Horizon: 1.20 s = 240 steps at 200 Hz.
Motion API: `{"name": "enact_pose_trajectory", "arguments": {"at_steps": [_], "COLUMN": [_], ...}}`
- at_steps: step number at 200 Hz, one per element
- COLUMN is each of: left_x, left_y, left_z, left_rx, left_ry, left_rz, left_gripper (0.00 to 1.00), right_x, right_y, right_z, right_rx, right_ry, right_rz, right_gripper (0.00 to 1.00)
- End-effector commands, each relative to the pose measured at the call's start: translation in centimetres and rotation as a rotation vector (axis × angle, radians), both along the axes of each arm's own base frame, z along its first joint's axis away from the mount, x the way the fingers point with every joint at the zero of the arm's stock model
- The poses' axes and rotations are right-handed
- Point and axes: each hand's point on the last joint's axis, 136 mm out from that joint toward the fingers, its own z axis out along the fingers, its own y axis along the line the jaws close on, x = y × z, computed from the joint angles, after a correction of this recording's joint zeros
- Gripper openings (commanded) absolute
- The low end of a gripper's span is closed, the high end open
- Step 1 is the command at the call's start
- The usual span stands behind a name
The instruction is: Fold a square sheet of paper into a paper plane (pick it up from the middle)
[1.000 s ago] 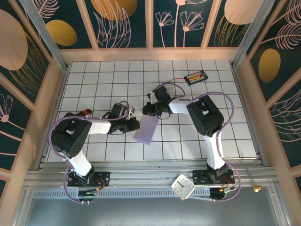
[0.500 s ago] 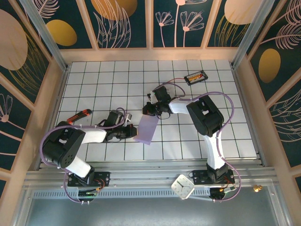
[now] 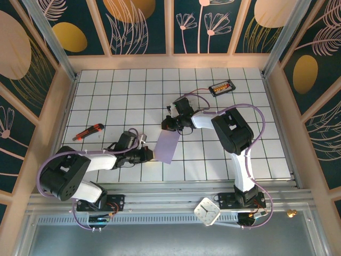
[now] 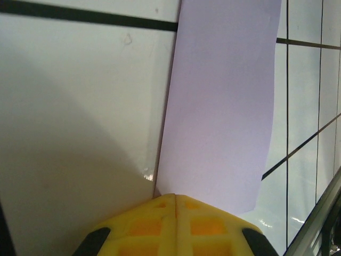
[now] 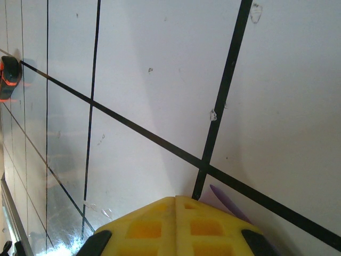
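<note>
1. Top view: my left gripper (image 3: 151, 155) lies low on the white tiled table (image 3: 117, 90) with its jaws pressed together. Its tips are at the near-left edge of the thin lavender paper sheet (image 3: 168, 148). The sheet lies as a narrow slanted strip mid-table, between my two grippers. My right gripper (image 3: 166, 126), jaws also pressed together, sits at the strip's far end.
2. Since a second ago my left arm has swung toward the table's near edge, uncovering a red-and-black utility knife (image 3: 88, 131) to the left. The sheet looks as wide as it did. My right arm has not moved.
3. A small black box with orange parts and a wire (image 3: 221, 87) sits on the far tiles. A white clock-like square (image 3: 206, 211) rests on the rail by my right base. Both are well apart from the sheet.
4. Left wrist view: my yellow fingers (image 4: 154, 226) show no gap and meet the sheet's (image 4: 221, 106) near corner. I cannot tell whether paper is caught between them.
5. Right wrist view: my fingers (image 5: 149, 226) are closed, with a lavender sliver (image 5: 226, 204) just beside them. The knife (image 5: 8, 79) is at the left edge.
</note>
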Motion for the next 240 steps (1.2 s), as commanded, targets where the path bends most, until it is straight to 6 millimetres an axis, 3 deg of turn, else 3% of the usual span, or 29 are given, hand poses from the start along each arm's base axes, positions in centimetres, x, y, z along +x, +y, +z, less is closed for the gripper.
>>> {"name": "enact_pose_trajectory", "arguments": {"at_steps": [1, 33, 71, 90, 108, 134, 145, 168, 204, 240], "left_x": [-7.1, -6.8, -2.8, -0.2, 2.4, 5.6, 6.0, 5.3, 3.2, 1.5], "left_y": [3.8, 3.3, -0.5, -1.3, -1.1, -1.3, -1.6, -1.1, 0.0, -1.1], "left_z": [-5.0, -3.3, 4.8, 6.7, 6.4, 5.8, 5.3, 3.2, 1.1, 0.6], "left_rx": [0.169, 0.127, -0.103, -0.117, -0.052, -0.015, -0.011, 0.033, 0.088, 0.029], "left_ry": [0.3, 0.27, 0.056, -0.032, -0.068, -0.095, -0.078, -0.029, 0.039, 0.102], "left_rz": [0.013, 0.019, -0.016, 0.003, 0.057, 0.118, 0.115, 0.116, 0.093, 0.037], "left_gripper": [0.0, 0.0, 0.0, 0.06, 0.15, 0.21, 0.21, 0.18, 0.15, 0.18], "right_x": [-0.4, -0.4, 0.1, 1.1, 1.7, 1.3, 0.3, -1.5, -2.3, -1.3], "right_y": [-3.1, -3.2, -2.3, -0.9, 0.0, -2.4, -3.8, -6.5, -7.5, -7.2], "right_z": [-5.5, -5.5, -4.0, -1.1, 3.0, 7.5, 7.3, 5.1, 2.3, 0.4], "right_rx": [-0.159, -0.162, -0.124, -0.058, 0.017, 0.046, 0.009, -0.081, -0.117, -0.148], "right_ry": [0.065, 0.063, 0.03, -0.021, -0.082, -0.147, -0.144, -0.094, -0.041, -0.033], "right_rz": [-0.052, -0.049, -0.019, 0.019, 0.046, 0.008, -0.025, -0.096, -0.152, -0.147], "right_gripper": [0.0, 0.0, 0.0, 0.0, 0.0, 0.08, 0.11, 0.12, 0.12, 0.1]}}
